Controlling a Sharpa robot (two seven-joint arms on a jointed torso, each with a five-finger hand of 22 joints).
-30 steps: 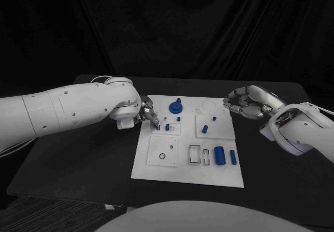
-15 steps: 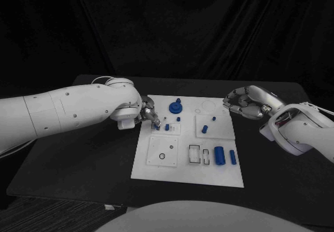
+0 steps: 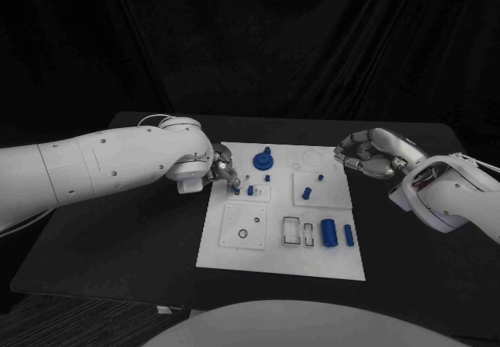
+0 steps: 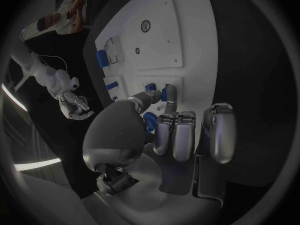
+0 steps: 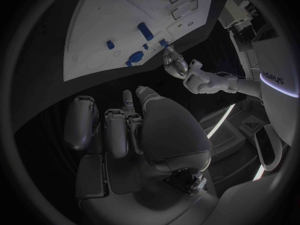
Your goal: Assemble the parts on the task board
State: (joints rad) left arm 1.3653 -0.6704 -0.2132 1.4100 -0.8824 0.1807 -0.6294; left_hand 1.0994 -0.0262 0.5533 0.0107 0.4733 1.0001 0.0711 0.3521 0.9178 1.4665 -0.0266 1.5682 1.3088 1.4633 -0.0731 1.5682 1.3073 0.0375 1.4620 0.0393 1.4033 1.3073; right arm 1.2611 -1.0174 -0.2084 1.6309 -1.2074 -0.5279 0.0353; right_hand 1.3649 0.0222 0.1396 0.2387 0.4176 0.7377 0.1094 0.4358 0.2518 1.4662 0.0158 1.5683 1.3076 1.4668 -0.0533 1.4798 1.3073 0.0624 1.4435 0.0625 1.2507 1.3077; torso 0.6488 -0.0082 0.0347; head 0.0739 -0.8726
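The white task board point(image 3: 281, 256) lies in the middle of the black table. My left hand point(image 3: 220, 172) hovers at the board's left edge, thumb and a finger pinching a small blue peg point(image 3: 236, 191) over a small oblong plate. In the left wrist view the same peg point(image 4: 150, 87) sits at the tips of my left hand point(image 4: 169, 130). A second peg point(image 3: 250, 190) stands just beside it. My right hand point(image 3: 365, 157) hangs curled and holds nothing, past the board's far right corner; the right wrist view shows this hand point(image 5: 125, 125) above the dark table.
On the board stand a round blue knob point(image 3: 264, 159), a slanted peg point(image 3: 306, 193) and two blue cylinders point(image 3: 329, 233) near rectangular slots point(image 3: 300, 231). A square plate with a ring hole point(image 3: 244, 228) lies at the front left. Black table point(image 3: 125, 246) surrounds the board.
My left arm has edged slightly toward the board, its fingertips staying at the small peg. The right hand has not moved.
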